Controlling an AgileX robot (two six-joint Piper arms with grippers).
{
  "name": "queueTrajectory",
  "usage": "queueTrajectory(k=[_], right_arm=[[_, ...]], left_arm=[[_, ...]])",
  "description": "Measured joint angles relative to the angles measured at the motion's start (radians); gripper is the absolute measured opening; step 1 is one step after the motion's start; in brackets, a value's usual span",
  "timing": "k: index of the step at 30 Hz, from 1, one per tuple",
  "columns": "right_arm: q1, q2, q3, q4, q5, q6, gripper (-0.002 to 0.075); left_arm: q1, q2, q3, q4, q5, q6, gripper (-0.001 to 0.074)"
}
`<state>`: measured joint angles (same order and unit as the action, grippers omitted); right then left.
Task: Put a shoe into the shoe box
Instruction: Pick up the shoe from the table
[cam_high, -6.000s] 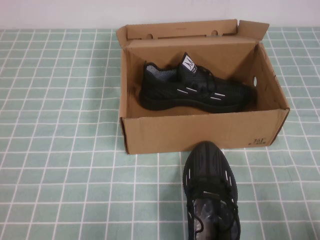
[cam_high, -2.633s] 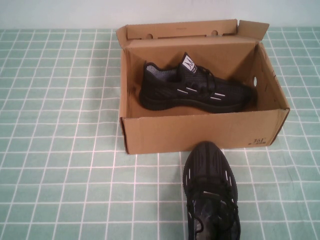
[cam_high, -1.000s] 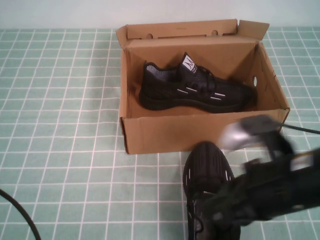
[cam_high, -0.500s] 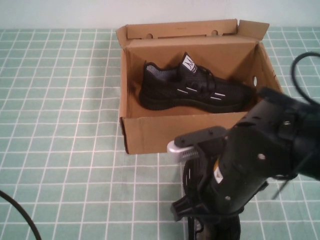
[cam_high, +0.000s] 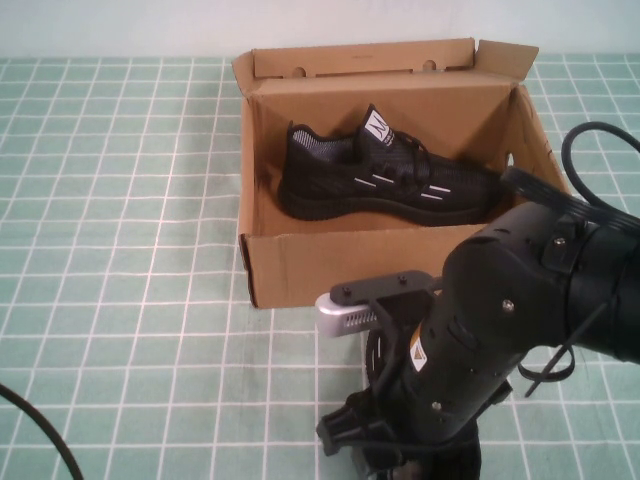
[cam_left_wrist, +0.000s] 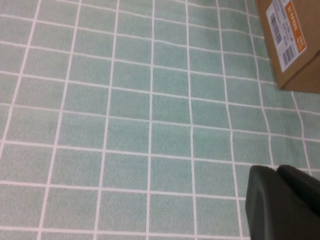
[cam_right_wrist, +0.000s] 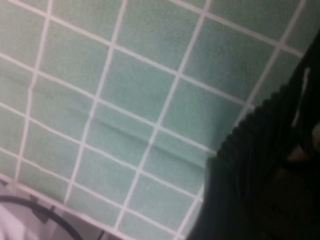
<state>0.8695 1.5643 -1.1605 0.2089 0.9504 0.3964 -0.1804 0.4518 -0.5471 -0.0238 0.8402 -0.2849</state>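
Observation:
The brown cardboard shoe box (cam_high: 330, 268) stands open at the table's middle back, its flap lid raised behind. One black sneaker (cam_high: 390, 180) lies inside along the back wall. The second black shoe (cam_high: 374, 352) lies on the table just in front of the box, almost wholly covered by my right arm. My right gripper (cam_high: 400, 458) hangs low over that shoe near the front edge. The right wrist view shows the shoe's ridged black sole (cam_right_wrist: 260, 145) close by. My left gripper (cam_left_wrist: 280, 200) is shut and empty over bare cloth, to the left of the box (cam_left_wrist: 292, 42).
A green checked cloth (cam_high: 120, 250) covers the table. A black cable (cam_high: 45, 432) curves in at the front left. The box's left side bears a white and orange label (cam_left_wrist: 287, 27). The right arm's cable (cam_high: 585, 135) loops over the box's right corner.
My right arm came in from the right and now sits lower over the shoe in front of the box, covering more of it. Shoes and box have not moved.

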Motion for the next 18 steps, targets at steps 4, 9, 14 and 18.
queueTrajectory(k=[4,9,14,18], right_arm=[[0.000,0.021,0.000,-0.018,-0.062,0.000,0.0361],[0.000,0.081,0.000,-0.025,-0.055,-0.002,0.0360],[0.000,0.129,0.000,-0.025,-0.051,-0.017,0.0287],[0.000,0.139,0.000,-0.023,-0.009,-0.066,0.0011]], left_arm=[[0.000,0.000,0.000,0.000,0.009,0.000,-0.0004],[0.000,0.000,0.000,-0.002,0.019,0.000,-0.0004],[0.000,0.000,0.000,-0.002,0.039,0.000,-0.0004],[0.000,0.000,0.000,-0.002,0.046,0.000,-0.0004]])
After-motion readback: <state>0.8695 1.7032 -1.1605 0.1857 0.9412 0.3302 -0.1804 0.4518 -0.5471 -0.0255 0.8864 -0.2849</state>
